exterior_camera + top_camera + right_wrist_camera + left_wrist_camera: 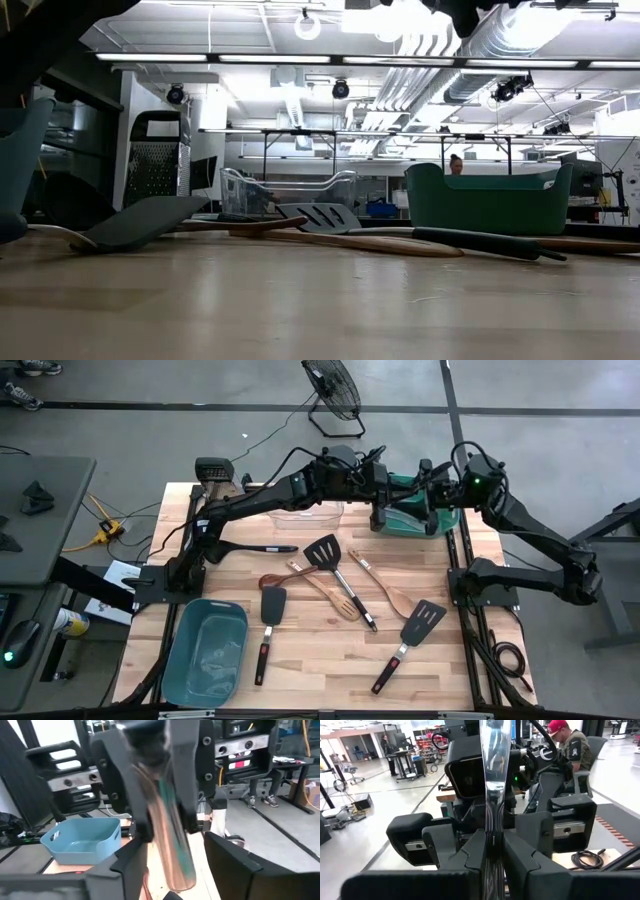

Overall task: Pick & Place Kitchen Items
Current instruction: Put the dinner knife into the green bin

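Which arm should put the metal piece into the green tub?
Left, probably: its gripper is shut on the metal piece, beside the green tub. The right gripper faces it open, holding nothing.

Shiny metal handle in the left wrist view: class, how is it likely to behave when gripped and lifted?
Probably slippery: the metal handle looks polished and mirror-like where the left gripper clamps it. Likely stiff: it runs straight and unbent beyond the grip. Being long and pinched at one spot only, it may pivot if bumped.

Left pincer point(383, 510) and right pincer point(432, 503) close together over green tub point(425, 520); utensils point(340, 590) scattered mid-table.
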